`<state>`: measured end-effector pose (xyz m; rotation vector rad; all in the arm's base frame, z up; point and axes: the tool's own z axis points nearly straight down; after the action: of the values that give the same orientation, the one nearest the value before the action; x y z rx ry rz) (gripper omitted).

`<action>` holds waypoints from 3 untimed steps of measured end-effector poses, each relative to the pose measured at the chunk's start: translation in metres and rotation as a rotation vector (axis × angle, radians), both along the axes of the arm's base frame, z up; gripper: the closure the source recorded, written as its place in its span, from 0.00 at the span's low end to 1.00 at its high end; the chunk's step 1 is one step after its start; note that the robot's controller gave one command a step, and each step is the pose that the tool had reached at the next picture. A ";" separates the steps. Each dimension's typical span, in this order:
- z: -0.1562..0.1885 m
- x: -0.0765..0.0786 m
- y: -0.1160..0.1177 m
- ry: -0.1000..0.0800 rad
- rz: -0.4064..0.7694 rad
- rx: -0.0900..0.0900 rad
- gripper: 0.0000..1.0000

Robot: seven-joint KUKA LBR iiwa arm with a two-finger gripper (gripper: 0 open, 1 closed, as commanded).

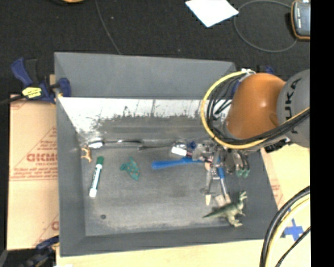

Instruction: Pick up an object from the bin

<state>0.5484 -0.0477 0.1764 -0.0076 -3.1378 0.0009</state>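
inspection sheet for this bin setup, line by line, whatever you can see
surface: grey metal bin, a few loose things spread over its floor
job's things: green toy dinosaur in the near right corner, right by the gripper, not held
clutter: green-capped marker at left; teal figure; blue-handled tool; metal spoon by the back wall
grippers: gripper open, nothing between its fingers
cables: yellow and black cables looped round the orange wrist cover
surroundings: white paper on dark floor

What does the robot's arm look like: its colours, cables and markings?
The arm is grey, with black lettering beginning "KU". A rounded orange cover sits at its wrist, ringed by looped yellow and black cables. The gripper below is slim and metallic.
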 end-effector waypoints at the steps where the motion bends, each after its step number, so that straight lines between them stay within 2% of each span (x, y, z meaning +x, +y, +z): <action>1: 0.004 0.002 0.000 -0.008 0.003 -0.001 0.00; 2: -0.108 0.091 -0.003 -0.009 0.147 -0.001 0.00; 3: -0.042 0.087 0.004 -0.024 0.023 -0.002 0.00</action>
<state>0.6359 -0.0441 0.1347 0.0295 -3.1614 0.0040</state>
